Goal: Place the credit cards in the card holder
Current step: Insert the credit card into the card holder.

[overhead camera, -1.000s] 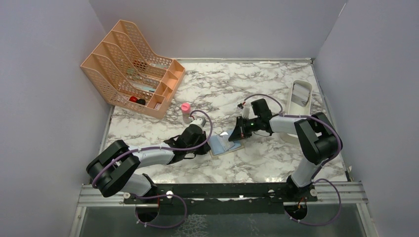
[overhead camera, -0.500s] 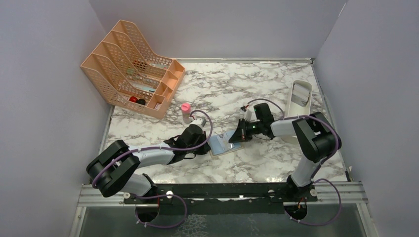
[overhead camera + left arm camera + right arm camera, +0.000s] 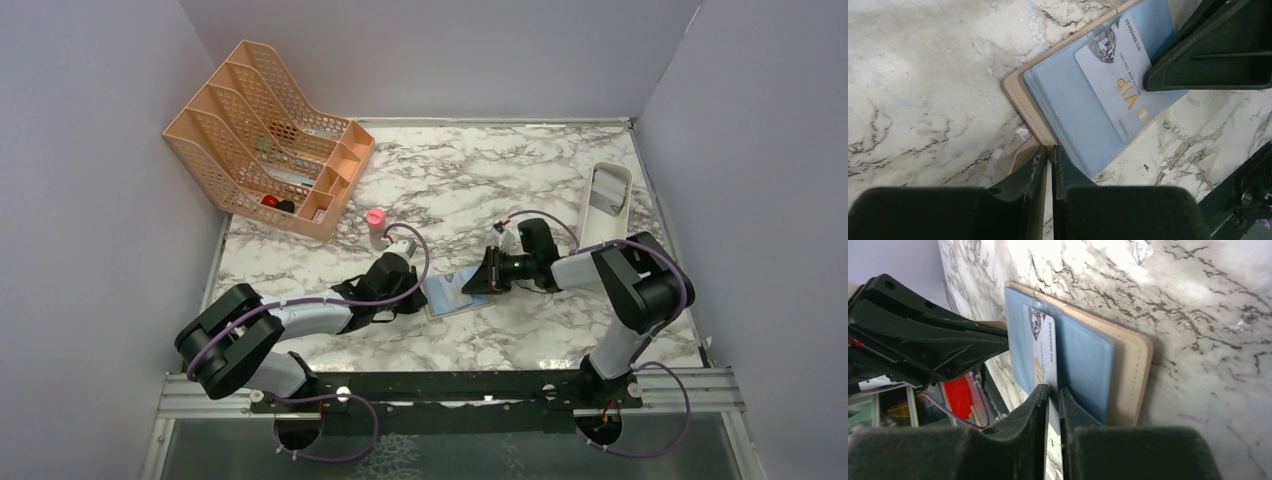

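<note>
The tan card holder (image 3: 452,296) lies open on the marble, light blue inside (image 3: 1023,100) (image 3: 1133,365). A silvery credit card (image 3: 1118,75) marked VIP lies partly tucked into a blue sleeve (image 3: 1045,355). My right gripper (image 3: 478,282) (image 3: 1052,387) is at the holder's right edge. Its narrow jaws are at the middle of the card's right long edge. My left gripper (image 3: 415,290) (image 3: 1049,148) is shut on the holder's tan left corner, pinning it down. No other credit cards are in view.
A peach mesh file rack (image 3: 265,135) stands at the back left. A small pink-capped bottle (image 3: 376,222) is just behind my left gripper. A long white tray (image 3: 608,190) lies at the back right. Grey walls close three sides.
My right gripper has slid towards the near right, carrying the card further in. The left arm and the holder have not moved.
</note>
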Robot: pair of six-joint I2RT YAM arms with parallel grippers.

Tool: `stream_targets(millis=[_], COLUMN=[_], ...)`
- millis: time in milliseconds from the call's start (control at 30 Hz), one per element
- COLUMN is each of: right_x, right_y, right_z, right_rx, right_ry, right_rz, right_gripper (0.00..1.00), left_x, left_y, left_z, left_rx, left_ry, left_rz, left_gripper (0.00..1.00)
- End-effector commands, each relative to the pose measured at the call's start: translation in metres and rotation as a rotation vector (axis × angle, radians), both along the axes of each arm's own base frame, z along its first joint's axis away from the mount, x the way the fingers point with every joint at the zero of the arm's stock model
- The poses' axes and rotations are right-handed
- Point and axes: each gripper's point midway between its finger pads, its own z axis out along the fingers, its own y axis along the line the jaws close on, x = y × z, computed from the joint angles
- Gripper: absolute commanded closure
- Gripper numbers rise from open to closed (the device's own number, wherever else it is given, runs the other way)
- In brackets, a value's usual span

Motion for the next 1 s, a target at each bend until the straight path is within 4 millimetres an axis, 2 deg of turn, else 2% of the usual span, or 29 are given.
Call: stream_targets(millis=[0, 100, 233, 367, 467, 567, 767, 967], right_x=[0.003, 0.006, 0.003, 0.0, -0.001, 0.002, 0.012, 0.017], right_y=[-0.011, -0.017, -0.014, -0.01, -0.007, -0.009, -0.013, -0.012], right_z=[-0.001, 0.007, 0.015, 0.015, 0.013, 0.011, 0.021, 0.018], right_rx=[-0.114, -0.157, -0.158, -0.157, -0.165, -0.197, -0.231, -0.241], right_ry=[-0.044, -0.077, -0.096, -0.086, -0.078, -0.083, -0.128, -0.127], right_rz=[-0.039, -0.049, -0.035, -0.02, -0.014, -0.03, -0.057, -0.057], right_gripper=[0.79, 0.64, 0.67, 0.76, 0.77, 0.73, 0.66, 0.64], left_x=[-0.017, -0.017, -0.017, -0.018, -0.019, -0.019, -0.019, -0.019], left_y=[0.001, -0.002, -0.006, -0.008, -0.008, -0.008, -0.008, -0.009], left_z=[-0.013, -0.011, -0.01, -0.009, -0.009, -0.007, -0.007, -0.008], left_rx=[0.007, -0.014, -0.034, -0.048, -0.05, -0.049, -0.051, -0.054], left_ry=[0.066, 0.068, 0.072, 0.077, 0.081, 0.077, 0.077, 0.079], left_rz=[-0.034, -0.039, -0.043, -0.046, -0.049, -0.046, -0.046, -0.051], left_gripper=[0.88, 0.88, 0.88, 0.88, 0.88, 0.88, 0.88, 0.88])
